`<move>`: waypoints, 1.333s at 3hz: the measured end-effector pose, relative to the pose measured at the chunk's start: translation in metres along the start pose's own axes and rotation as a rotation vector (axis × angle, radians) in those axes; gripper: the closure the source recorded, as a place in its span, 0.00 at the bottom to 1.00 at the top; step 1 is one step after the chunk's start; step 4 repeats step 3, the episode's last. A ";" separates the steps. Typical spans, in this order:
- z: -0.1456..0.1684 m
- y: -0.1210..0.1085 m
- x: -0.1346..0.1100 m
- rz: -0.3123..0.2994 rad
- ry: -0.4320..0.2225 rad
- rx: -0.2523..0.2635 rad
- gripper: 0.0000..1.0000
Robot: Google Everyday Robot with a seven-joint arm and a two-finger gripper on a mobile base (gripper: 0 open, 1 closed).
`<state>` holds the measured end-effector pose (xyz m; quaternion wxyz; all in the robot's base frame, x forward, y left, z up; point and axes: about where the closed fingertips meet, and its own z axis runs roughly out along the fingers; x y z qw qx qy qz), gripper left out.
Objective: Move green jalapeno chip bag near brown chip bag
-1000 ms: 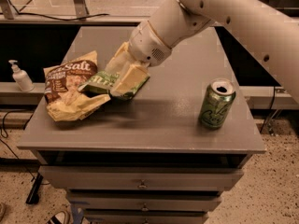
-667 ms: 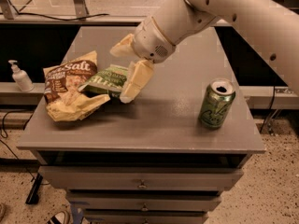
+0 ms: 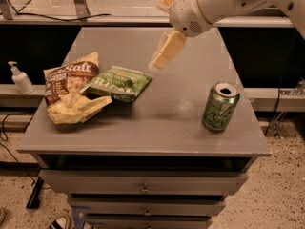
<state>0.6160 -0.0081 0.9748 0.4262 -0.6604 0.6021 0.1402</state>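
The green jalapeno chip bag lies flat on the grey table, left of centre. Its left edge touches the brown chip bag, which lies crumpled at the table's left side with white "salt" lettering and pale yellow edges. My gripper hangs in the air above and to the right of the green bag, over the far middle of the table. It is open and holds nothing. One pale finger points down toward the table.
A green soda can stands upright at the right front of the table. A white soap pump bottle stands on a ledge left of the table. Drawers run below the table's front edge.
My gripper has let go of the green bag, opened, and risen up and to the right. The green bag now rests on the table against the brown bag.
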 end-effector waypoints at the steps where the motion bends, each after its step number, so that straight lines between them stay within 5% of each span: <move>1: -0.033 -0.073 0.023 0.072 -0.032 0.236 0.00; 2: -0.077 -0.128 0.041 0.139 -0.082 0.435 0.00; 4: -0.078 -0.134 0.037 0.135 -0.092 0.455 0.00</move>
